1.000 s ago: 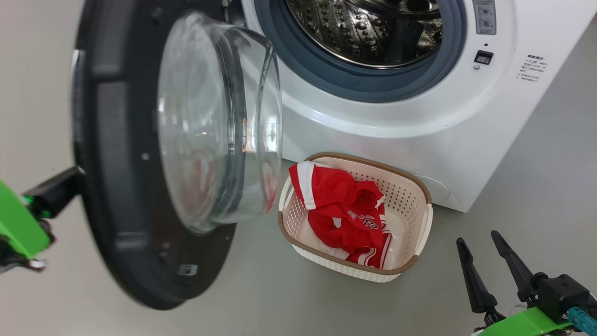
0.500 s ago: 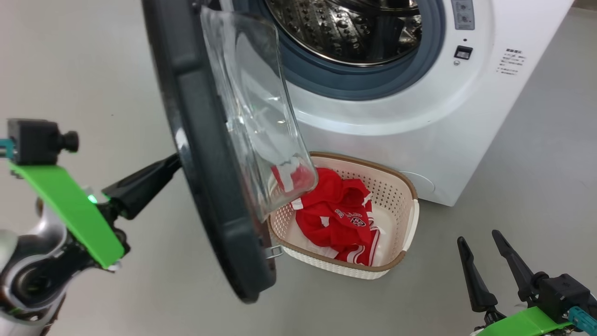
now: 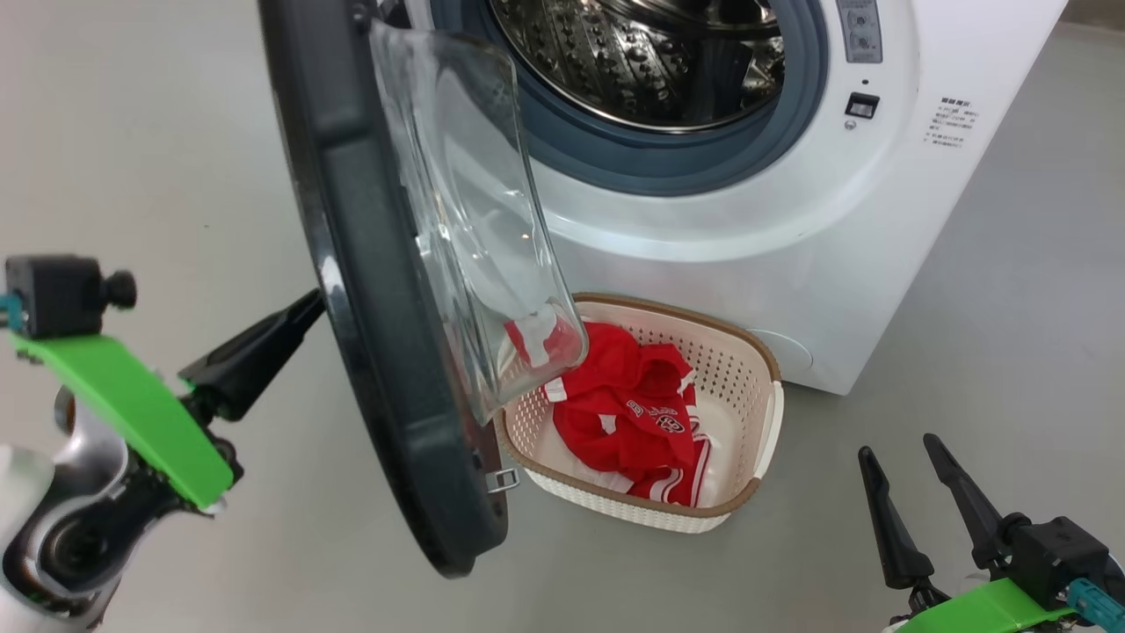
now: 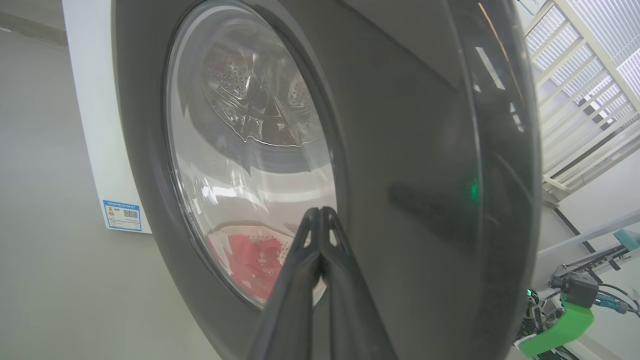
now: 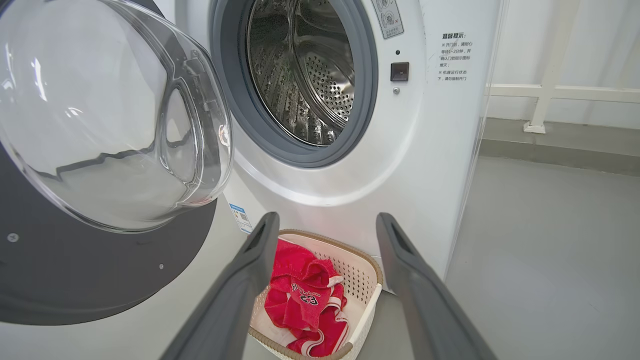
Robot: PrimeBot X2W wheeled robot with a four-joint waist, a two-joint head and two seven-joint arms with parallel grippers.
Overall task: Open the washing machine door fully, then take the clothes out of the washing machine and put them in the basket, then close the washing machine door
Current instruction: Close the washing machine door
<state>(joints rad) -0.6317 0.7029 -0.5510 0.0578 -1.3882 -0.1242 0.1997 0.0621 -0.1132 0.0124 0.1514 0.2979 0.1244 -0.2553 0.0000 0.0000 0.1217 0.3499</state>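
Observation:
The washing machine door (image 3: 369, 290) stands about halfway swung, edge-on in the head view, its glass bowl over the left end of the basket (image 3: 766, 413). My left gripper (image 3: 309, 303) is shut and empty, its tip against the door's (image 4: 410, 150) glossy outer face; in the left wrist view the left gripper (image 4: 320, 211) is pressed together. The clothes (image 3: 628, 409), red with white trim, lie in the basket. The washing machine (image 3: 791, 220) shows a bare steel drum (image 5: 310, 75). My right gripper (image 3: 898, 447) is open low at the right, and in its own view the right gripper (image 5: 327, 220) frames the basket (image 5: 372, 270) and clothes (image 5: 300, 295).
Grey floor surrounds the machine. A blue label (image 4: 121, 215) is low on the washer's front. A white railing (image 5: 550, 90) stands behind the machine to the right. The door's lower edge (image 3: 457, 545) hangs close to the basket's near left corner.
The door has swung from wide open toward the machine, most of it in the first half second. My left gripper came in from the left edge behind it. The right gripper stayed put.

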